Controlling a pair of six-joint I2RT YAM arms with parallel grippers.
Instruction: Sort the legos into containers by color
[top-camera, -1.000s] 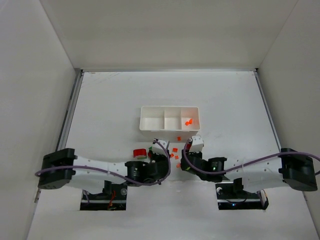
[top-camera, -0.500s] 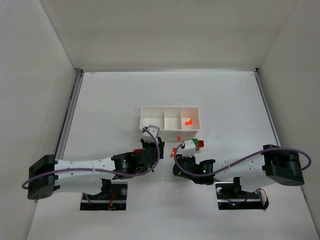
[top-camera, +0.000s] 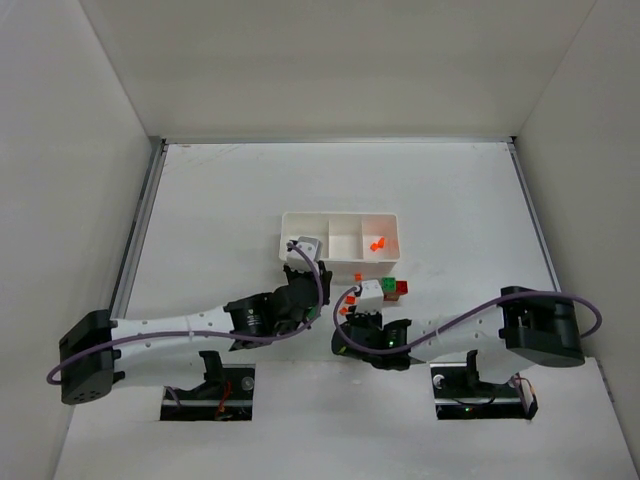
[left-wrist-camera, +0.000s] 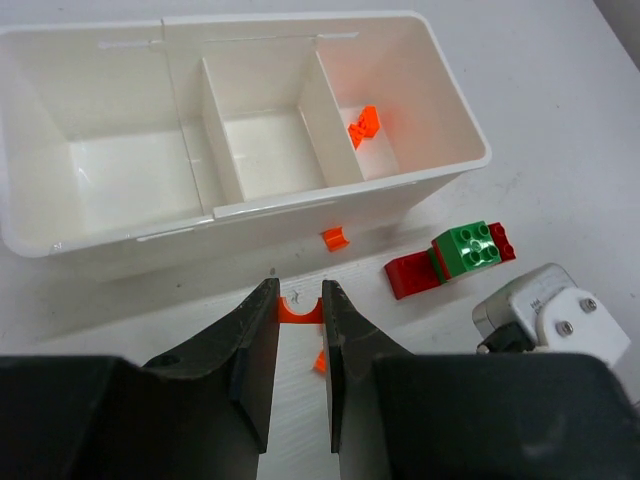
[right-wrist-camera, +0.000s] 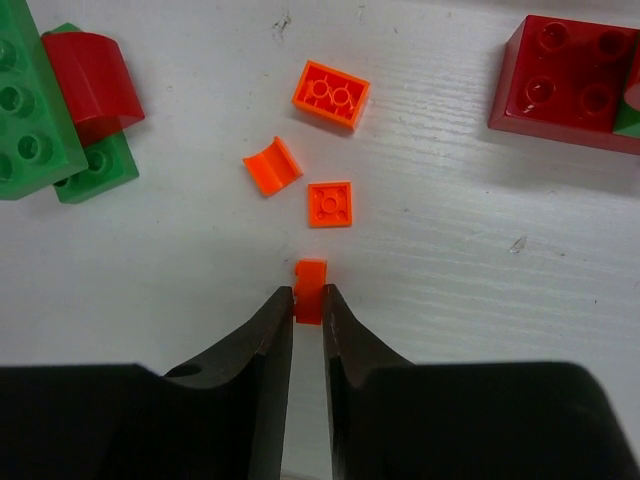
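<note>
Your left gripper (left-wrist-camera: 299, 292) is closed down to a narrow gap, fingertips pinching a small orange curved plastic piece (left-wrist-camera: 300, 311); it sits just in front of the shallow white three-compartment plastic tray (left-wrist-camera: 120, 250), roughly level with the middle compartment; the tray's right-hand compartment holds a little cluster of orange bits (left-wrist-camera: 362, 124); a second orange arched piece (left-wrist-camera: 335, 238) lies on the white tabletop (top-camera: 450, 190) right against the tray's front wall; just right of that, a red-and-green brick stack (left-wrist-camera: 455, 255). Now your right gripper (right-wrist-camera: 306, 296): squeezed to a sliver, clamped on a tiny orange plastic tile (right-wrist-camera: 309, 285) low over the tabletop; just beyond its tips lie a flat orange square plate (right-wrist-camera: 329, 204), an orange half-round piece (right-wrist-camera: 271, 165) and an orange studded brick (right-wrist-camera: 331, 95); off to one side, a green studded brick (right-wrist-camera: 25, 110) with a red rounded piece (right-wrist-camera: 92, 72) touching it; on the other side, a dark red studded brick (right-wrist-camera: 570, 80).
</note>
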